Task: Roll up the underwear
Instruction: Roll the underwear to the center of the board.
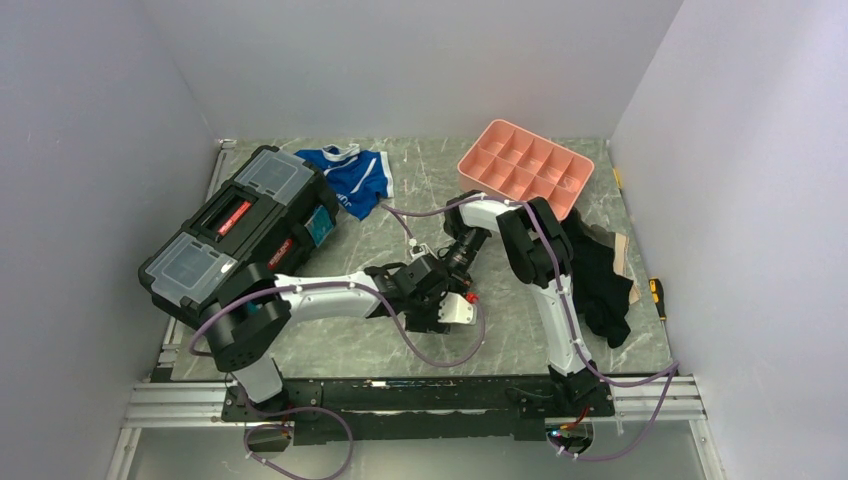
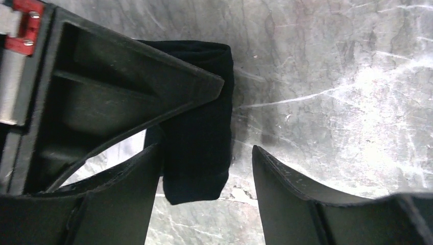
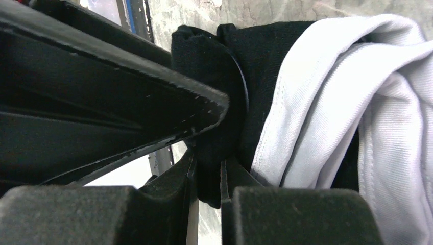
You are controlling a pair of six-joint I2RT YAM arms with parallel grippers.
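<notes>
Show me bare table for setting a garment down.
Bare: between the blue-and-white shirt and the pink tray; also the near strip ahead of the arm bases. Crowded: the centre around the underwear, and the dark clothes pile at right.

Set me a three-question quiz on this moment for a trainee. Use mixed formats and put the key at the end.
1. True or false: the right arm's jaws are shut on the underwear.
2. Where does the pink tray sit? A) at the far side of the table, right of centre; B) at the near edge, by the arm bases; C) on top of a black case.
3. Fill in: the left arm's jaws stand ___, with the rolled underwear between them.
Key: 1 true; 2 A; 3 open.
</notes>
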